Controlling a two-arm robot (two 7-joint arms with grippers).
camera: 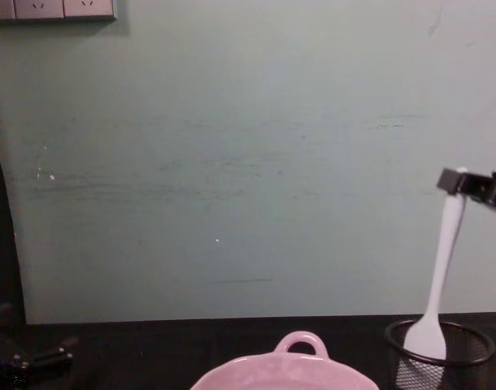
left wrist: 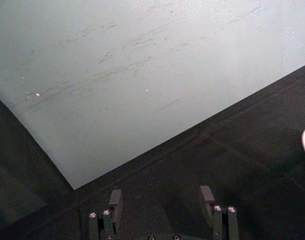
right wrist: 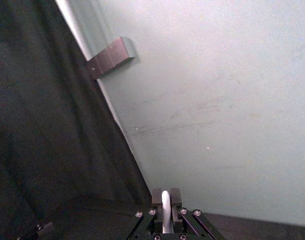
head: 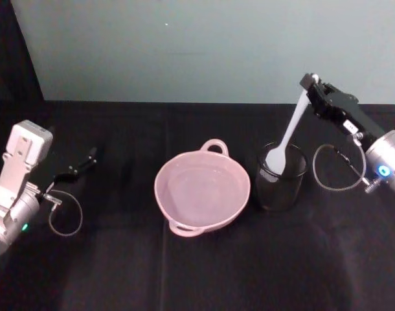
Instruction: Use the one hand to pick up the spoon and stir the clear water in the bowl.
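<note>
The right gripper [head: 309,87] is up above the table on the right side, its black fingers pinched tight on the top end of the spoon [head: 287,136]; from its own wrist the white handle [right wrist: 165,210] shows clamped between the two pads. The spoon hangs steeply down and leftward from there, tilted, with its flat blade sitting inside the rim of the black wire-mesh cup [head: 282,178]. From the front the blade [camera: 428,335] is just inside the cup's mouth [camera: 440,345]. Just beside the cup, to its left, stands the pale pink bowl [head: 202,188] on the black tablecloth [head: 197,272], with clear water [head: 197,191] barely showing in it. Far off at the left edge, the left gripper [left wrist: 162,202] rests low, its fingers spread apart on nothing.
</note>
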